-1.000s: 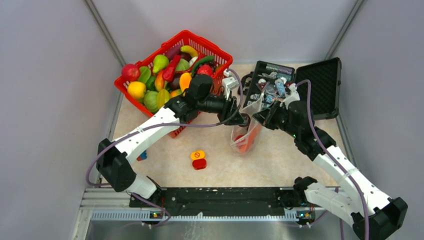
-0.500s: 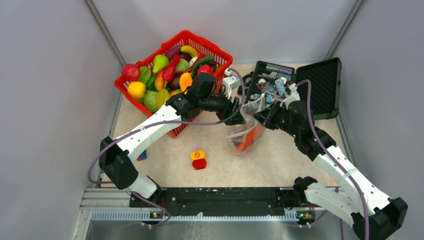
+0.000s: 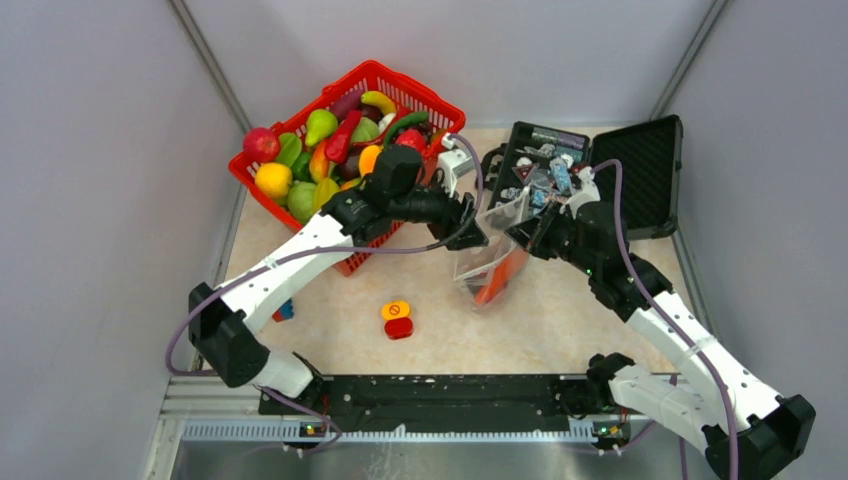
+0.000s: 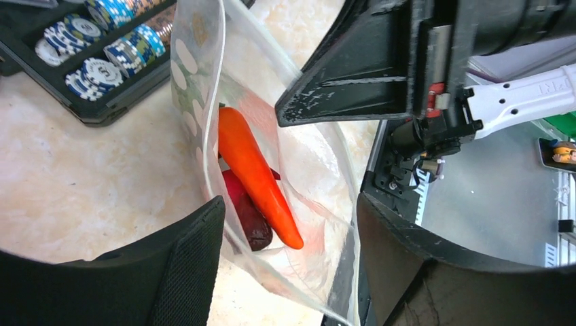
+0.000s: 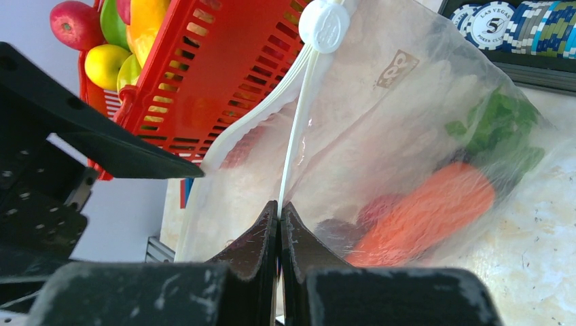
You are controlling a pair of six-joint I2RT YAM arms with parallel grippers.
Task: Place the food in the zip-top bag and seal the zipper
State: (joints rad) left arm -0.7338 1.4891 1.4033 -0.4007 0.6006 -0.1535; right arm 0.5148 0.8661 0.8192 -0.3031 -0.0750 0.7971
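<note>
The zip-top bag hangs open between my arms, its lower end on the table. Inside lie an orange carrot with green leaves and a dark red piece. My right gripper is shut on the bag's mouth edge, pinching the white zipper just below its slider. My left gripper hovers at the bag's mouth, open and holding nothing; its fingers straddle the bag's opening. More food fills the red basket at the back left.
An open black case holding poker chips stands behind the bag at the back right. An orange-and-red button block lies on the table near the front. A blue-and-red brick peeks out beside the left arm.
My left gripper has opened wider but is still at the bag's mouth. The bag's lower end has shifted slightly left. The right gripper keeps its grip.
</note>
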